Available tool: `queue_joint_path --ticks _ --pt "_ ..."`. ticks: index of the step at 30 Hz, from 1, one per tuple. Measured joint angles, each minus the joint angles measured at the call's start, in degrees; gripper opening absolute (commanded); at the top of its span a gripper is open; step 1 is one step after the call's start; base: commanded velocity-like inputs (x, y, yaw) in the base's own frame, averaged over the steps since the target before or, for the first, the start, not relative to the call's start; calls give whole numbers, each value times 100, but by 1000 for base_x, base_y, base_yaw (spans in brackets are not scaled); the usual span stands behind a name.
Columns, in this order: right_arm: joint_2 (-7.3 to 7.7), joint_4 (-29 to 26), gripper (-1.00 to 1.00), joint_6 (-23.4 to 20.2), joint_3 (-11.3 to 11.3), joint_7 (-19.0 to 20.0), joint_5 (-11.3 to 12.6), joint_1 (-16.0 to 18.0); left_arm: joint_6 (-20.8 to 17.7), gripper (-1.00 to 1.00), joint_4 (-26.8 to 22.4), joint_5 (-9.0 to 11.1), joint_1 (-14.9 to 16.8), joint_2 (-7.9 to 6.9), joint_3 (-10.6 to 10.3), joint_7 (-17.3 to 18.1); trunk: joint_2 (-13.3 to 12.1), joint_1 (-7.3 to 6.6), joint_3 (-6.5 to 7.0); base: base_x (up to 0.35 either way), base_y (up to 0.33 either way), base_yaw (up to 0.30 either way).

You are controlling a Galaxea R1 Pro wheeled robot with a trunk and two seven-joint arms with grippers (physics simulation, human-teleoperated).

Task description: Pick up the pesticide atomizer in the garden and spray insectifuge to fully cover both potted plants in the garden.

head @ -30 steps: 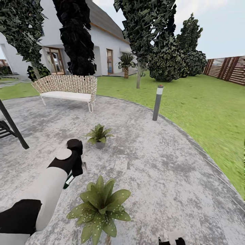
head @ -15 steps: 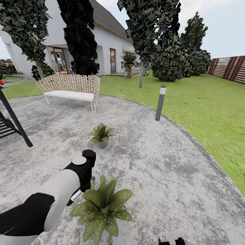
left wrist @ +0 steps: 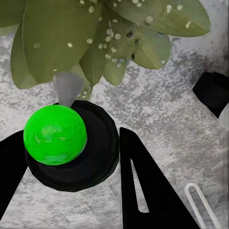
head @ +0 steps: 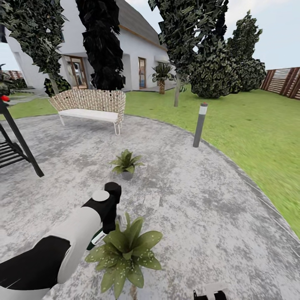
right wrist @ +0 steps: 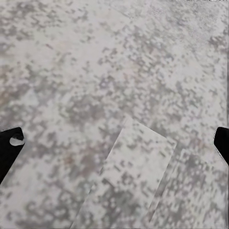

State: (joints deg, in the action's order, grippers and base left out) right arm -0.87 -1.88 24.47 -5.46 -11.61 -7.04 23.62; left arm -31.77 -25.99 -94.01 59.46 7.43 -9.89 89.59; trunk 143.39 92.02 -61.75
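Two potted plants stand on the paved patio of the garden [head: 250, 137]: the near potted plant [head: 125, 253] low in the head view, the far potted plant [head: 126, 163] farther off near the middle. My left gripper [head: 106, 227] hangs just left of the near plant, shut on the pesticide atomizer [head: 96, 238]. In the left wrist view, the atomizer [left wrist: 55, 134] shows a bright green round top on a dark body between the black fingers [left wrist: 143, 186], its pale nozzle aimed at the speckled leaves [left wrist: 95, 38]. My right gripper [right wrist: 114, 148] is open over bare paving.
A grey bollard lamp [head: 200, 125] stands at the patio's edge by the lawn. A woven bench [head: 91, 106] sits at the back, a black slatted frame [head: 16, 143] at the left. Trees, a white house and a brown fence [head: 287, 81] lie beyond.
My left arm has swung right and closer to the near plant, carrying the atomizer. The head view has shifted slightly, sliding the scene to the right.
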Motion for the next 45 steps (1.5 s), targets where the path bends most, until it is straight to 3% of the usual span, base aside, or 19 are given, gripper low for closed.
queue_joint_path --ticks 13,20,22,25,45 --pt "-1 7 100 -1 -11 0 0 -1 -26 -100 10 -13 77 -25 0 -1 0 3 -77 -64 -240 139" --pt "-9 6 100 -5 -16 -1 -8 -2 -37 -100 8 -27 138 -39 -3 2 0 2 -78 -276 166 249" --pt "-9 6 100 -4 -15 -1 -8 -1 -58 -100 14 -30 277 -51 -1 2 1 1 -77 -78 134 277" --pt "-9 8 100 -3 -17 -1 -5 -1 -246 -100 39 -40 355 -61 22 0 0 0 -77 -11 20 276" --pt "-9 7 100 -3 -9 -1 -8 -1 -296 -100 29 -48 267 -55 31 -2 0 0 -77 87 15 95"
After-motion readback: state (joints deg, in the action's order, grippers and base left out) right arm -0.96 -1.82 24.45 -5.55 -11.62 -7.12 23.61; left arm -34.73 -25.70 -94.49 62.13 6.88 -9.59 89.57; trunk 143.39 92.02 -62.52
